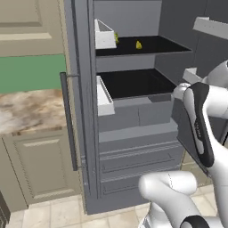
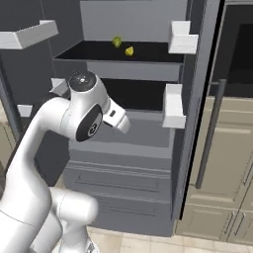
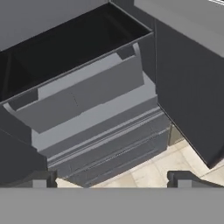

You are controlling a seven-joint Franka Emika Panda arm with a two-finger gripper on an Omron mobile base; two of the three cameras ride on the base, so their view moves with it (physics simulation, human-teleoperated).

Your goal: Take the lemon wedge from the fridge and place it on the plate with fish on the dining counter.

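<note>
The fridge stands open, and the lemon wedge lies on its upper dark shelf, at twelve o'clock from the arm. The gripper hangs with jaws released, empty, facing the lower drawers.

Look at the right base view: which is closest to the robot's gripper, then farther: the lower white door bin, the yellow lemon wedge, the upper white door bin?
1. Lower white door bin, right of the gripper.
2. Tiny yellow lemon wedge, upper shelf.
3. Upper white door bin, top right.
</note>
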